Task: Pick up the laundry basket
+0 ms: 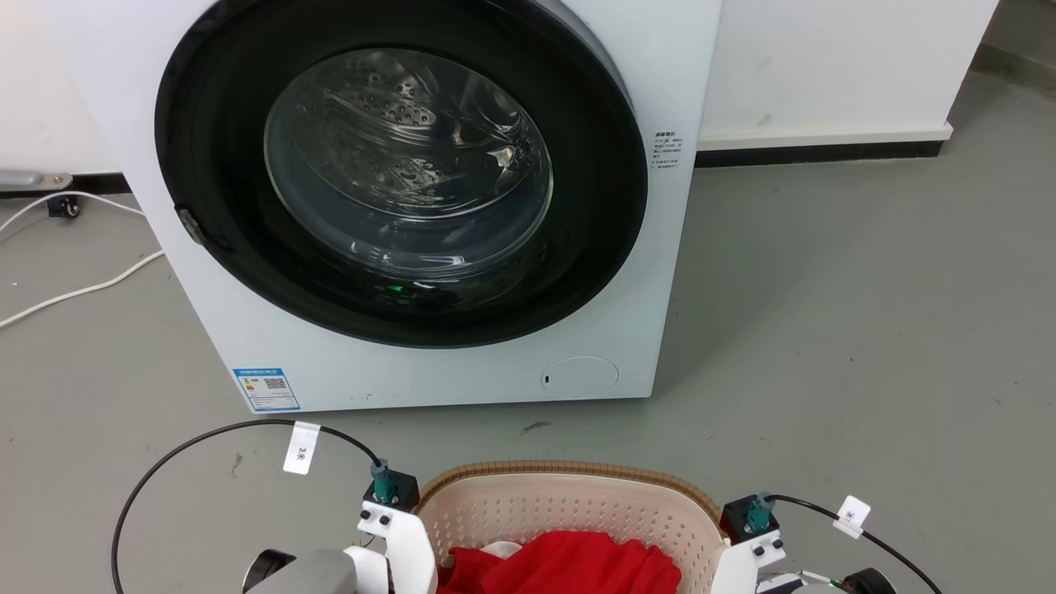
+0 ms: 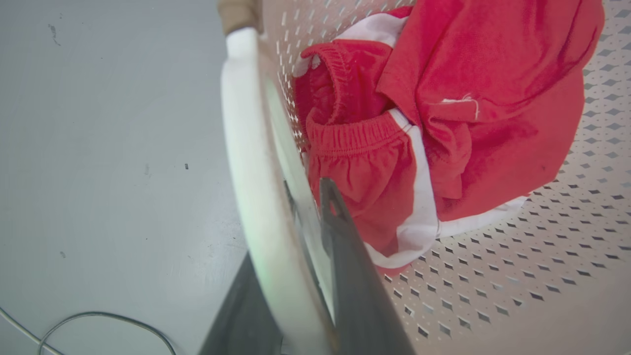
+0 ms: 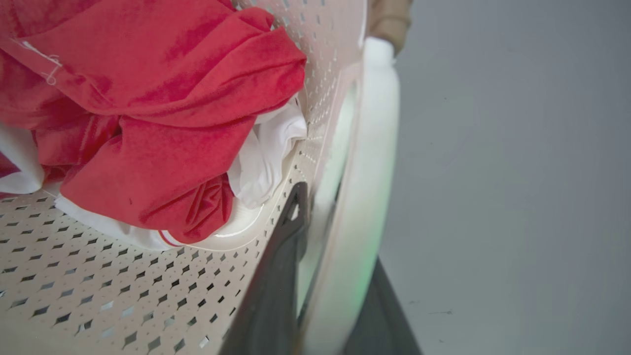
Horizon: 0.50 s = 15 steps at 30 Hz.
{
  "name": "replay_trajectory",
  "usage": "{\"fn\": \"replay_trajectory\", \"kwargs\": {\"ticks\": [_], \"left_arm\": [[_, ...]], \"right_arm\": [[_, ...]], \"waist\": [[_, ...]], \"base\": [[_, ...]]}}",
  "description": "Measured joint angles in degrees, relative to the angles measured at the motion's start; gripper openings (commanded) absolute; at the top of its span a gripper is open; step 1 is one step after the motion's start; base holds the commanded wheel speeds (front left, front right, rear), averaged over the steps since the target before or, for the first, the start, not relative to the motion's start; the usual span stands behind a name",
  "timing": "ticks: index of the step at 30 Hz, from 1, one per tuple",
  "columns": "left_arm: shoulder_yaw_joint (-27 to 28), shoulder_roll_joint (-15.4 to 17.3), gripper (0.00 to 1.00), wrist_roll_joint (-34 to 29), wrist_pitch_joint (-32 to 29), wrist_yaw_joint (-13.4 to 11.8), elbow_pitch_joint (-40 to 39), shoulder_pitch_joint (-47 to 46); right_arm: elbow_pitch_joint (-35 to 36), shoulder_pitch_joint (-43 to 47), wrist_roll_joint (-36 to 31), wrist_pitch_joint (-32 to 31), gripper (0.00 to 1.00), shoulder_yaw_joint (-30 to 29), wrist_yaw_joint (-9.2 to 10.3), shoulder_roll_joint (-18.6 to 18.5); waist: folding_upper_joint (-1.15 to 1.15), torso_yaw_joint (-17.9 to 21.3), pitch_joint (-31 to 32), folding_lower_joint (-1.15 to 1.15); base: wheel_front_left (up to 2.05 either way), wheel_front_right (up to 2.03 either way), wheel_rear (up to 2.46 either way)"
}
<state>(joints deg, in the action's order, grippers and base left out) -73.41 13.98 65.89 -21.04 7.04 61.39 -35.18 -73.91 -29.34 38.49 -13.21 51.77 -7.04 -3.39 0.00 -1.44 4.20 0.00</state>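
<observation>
At the bottom centre of the head view, the laundry basket is waiting before the washing machine, red clothes lying inside. The left hand is clamping the left loop handle, one finger inside the loop and one outside; the right hand is gripping the right loop handle likewise. Grasping looks complete, so lifting is coming next: both arms should be rising together, evenly, keeping the laundry basket level above the floor and the clothes from spilling.
</observation>
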Motion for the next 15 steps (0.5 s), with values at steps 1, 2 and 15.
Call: {"fn": "replay_trajectory", "kwargs": {"ticks": [1, 2, 15], "left_arm": [[0.0, 0.0, 0.00, 0.0, 0.0, 0.0, 0.0, 0.0], [0.0, 0.0, 0.00, 0.1, 0.0, 0.0, 0.0, 0.0], [0.0, -0.2, 0.00, 0.3, -0.1, 0.0, 0.1, 0.6]], "right_arm": [[0.0, 0.0, 0.1, 0.0, 0.00, 0.1, 0.00, 0.0], [0.0, 0.0, 0.2, 0.0, 0.00, 0.2, 0.00, 0.0], [0.0, 0.0, 0.8, -0.5, 0.00, 1.4, 0.00, -0.3]], "waist": [[0.00, 0.0, 0.0, 0.00], [0.00, 0.0, 0.1, 0.00], [0.00, -0.1, 0.3, 0.00]], "base": [[0.00, 0.00, 0.00], [0.00, 0.00, 0.00], [0.00, 0.00, 0.00]]}}
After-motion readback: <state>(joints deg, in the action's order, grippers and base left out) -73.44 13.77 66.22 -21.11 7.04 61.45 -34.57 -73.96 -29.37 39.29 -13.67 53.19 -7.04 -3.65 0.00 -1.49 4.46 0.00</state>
